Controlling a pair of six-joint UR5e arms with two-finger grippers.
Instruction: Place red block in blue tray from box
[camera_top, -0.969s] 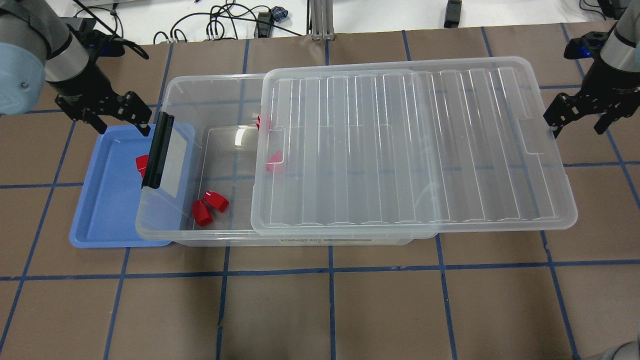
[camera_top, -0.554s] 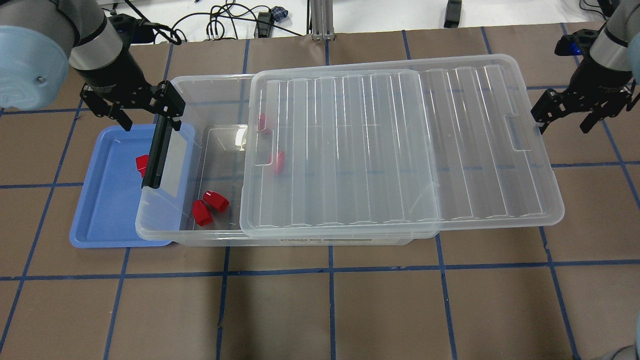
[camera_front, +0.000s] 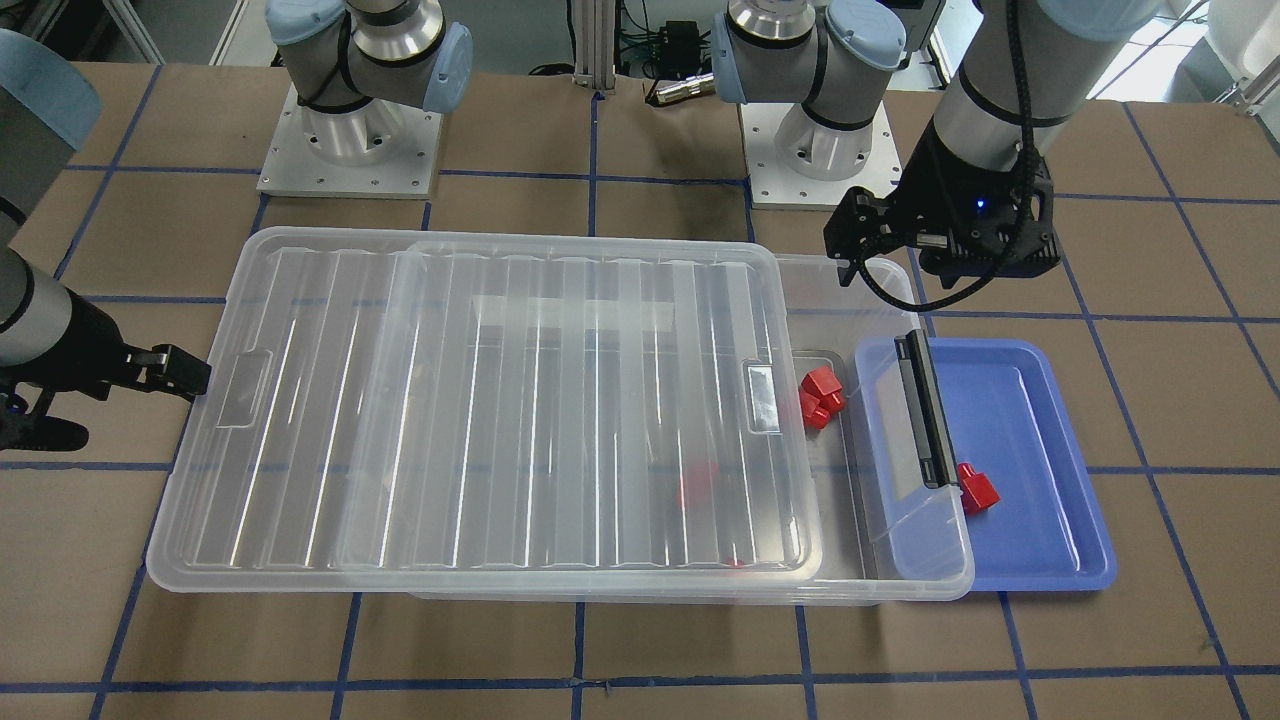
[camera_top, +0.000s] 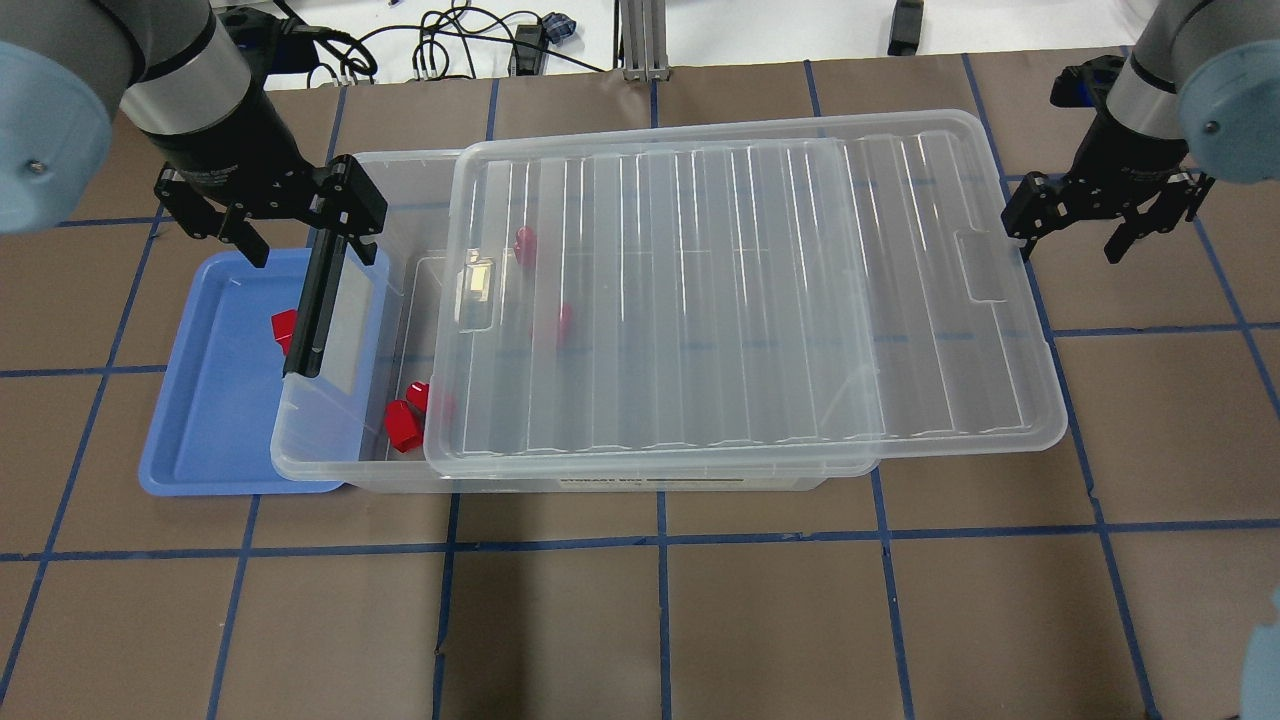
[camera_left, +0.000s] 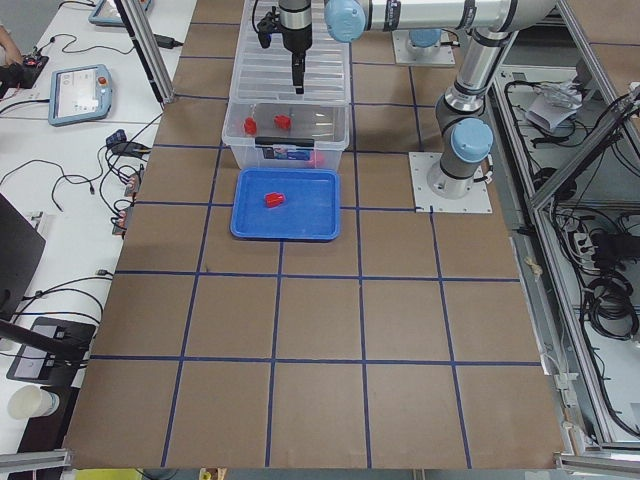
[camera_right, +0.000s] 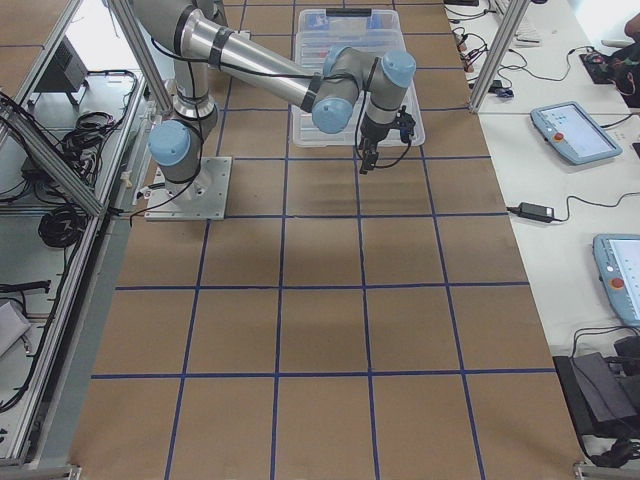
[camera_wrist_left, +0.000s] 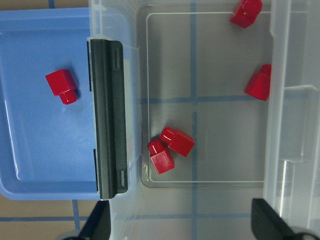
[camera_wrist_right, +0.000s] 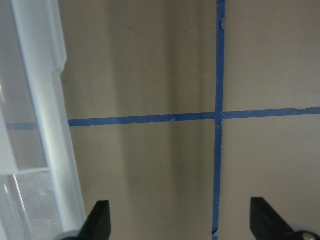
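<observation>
Overhead exterior: red block in blue tray, near left claw.

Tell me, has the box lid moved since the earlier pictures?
Yes. The lid slid toward the blue tray, covering more of the unmoved box.

**6 cameras around 1 table**

The overhead exterior view looks forward and down from behind the robot. The front-facing view looks steeply down from across, facing it. Both share the box and blue tray. 2 end cameras stand far back, looking along the table. The left wrist camera looks straight down, close, onto the box's open end and tray. The right wrist camera, closer yet, seemingly catches only the edge of the lid and table.
</observation>
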